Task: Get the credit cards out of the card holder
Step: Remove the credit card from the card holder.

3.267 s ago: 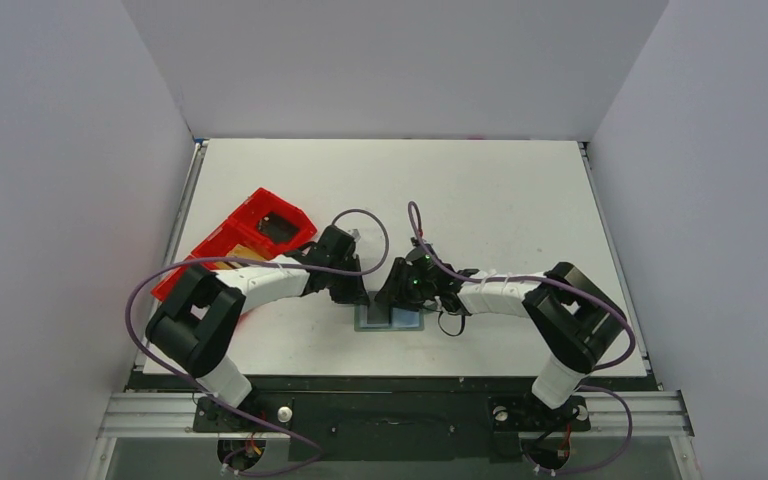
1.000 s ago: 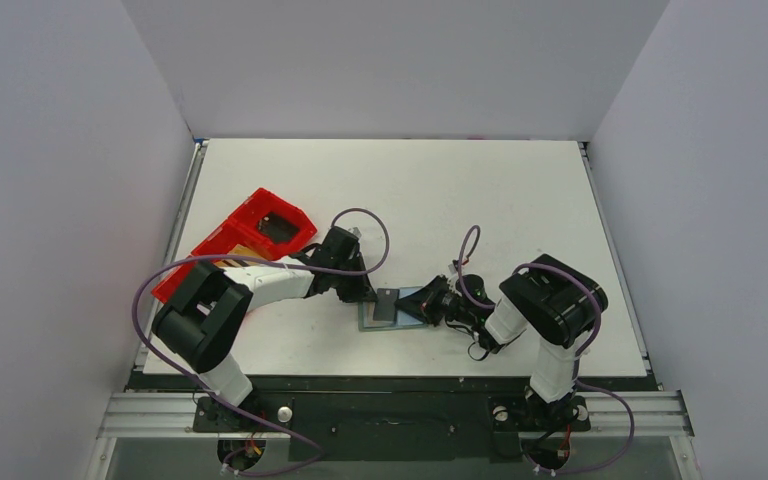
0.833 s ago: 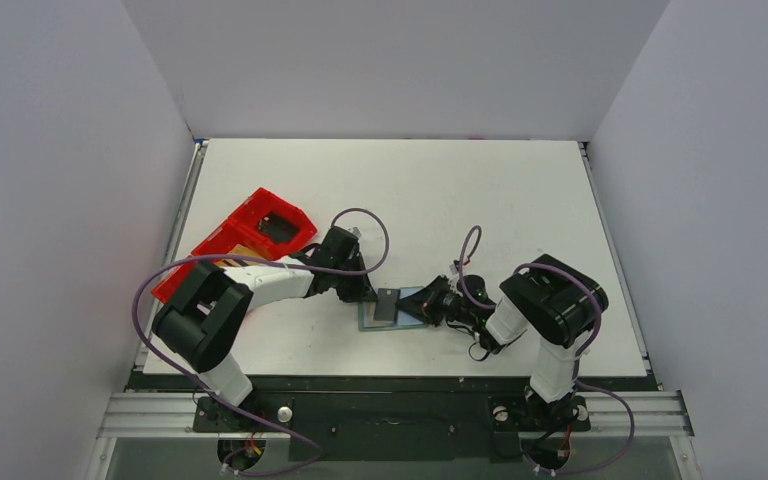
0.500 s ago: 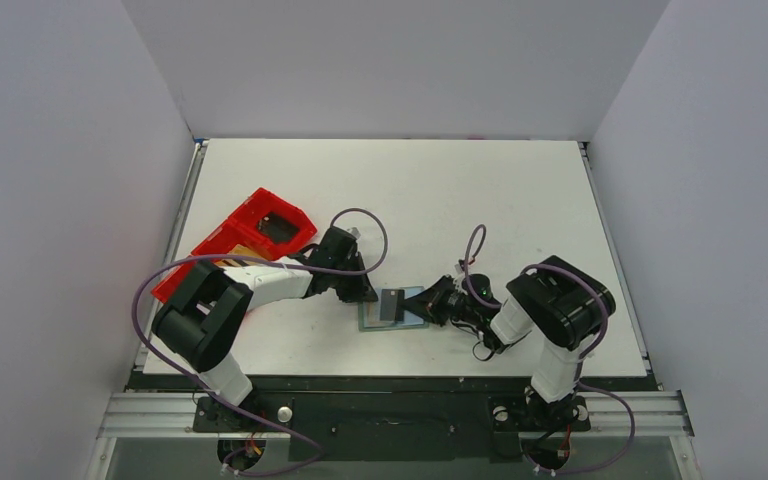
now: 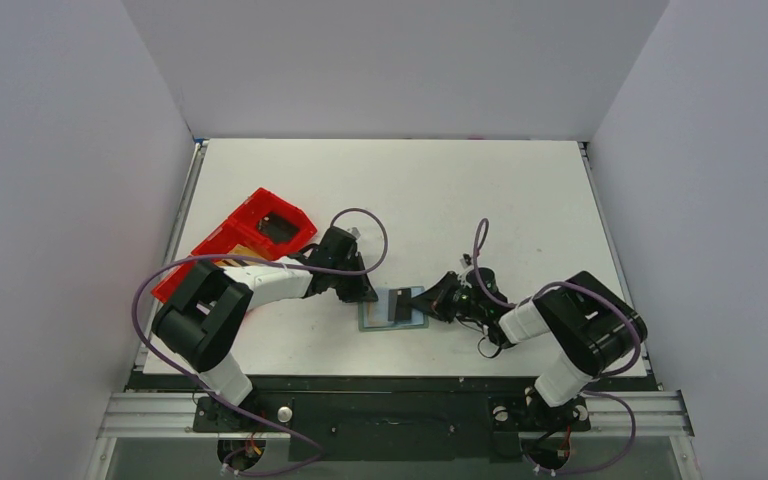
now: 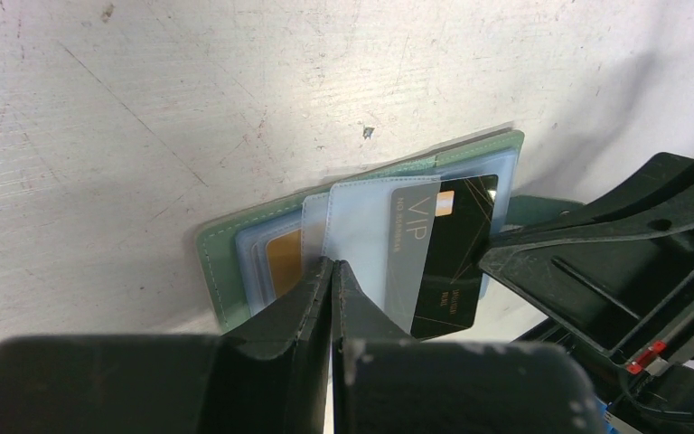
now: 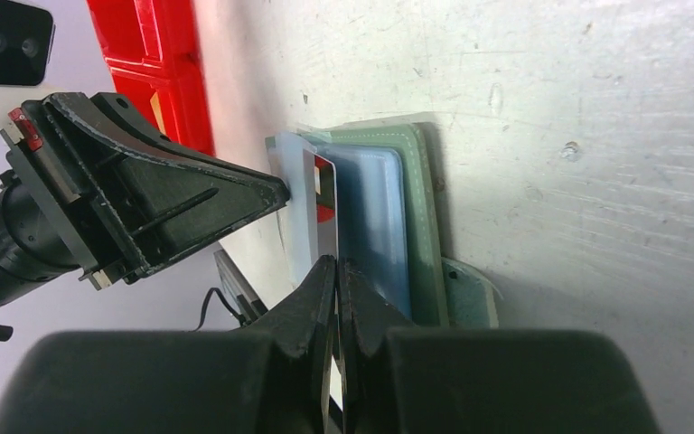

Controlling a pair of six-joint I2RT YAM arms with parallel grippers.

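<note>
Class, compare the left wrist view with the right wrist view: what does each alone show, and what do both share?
Left wrist only: the black rectangular card face-on, printed VIP, and a tan-gold card in its pocket. Right wrist only: the long red plastic tray. Both: the grey-green folding card holder lying open on the white table, the left tool shut on its clear sleeve, the right tool shut on the card.
</note>
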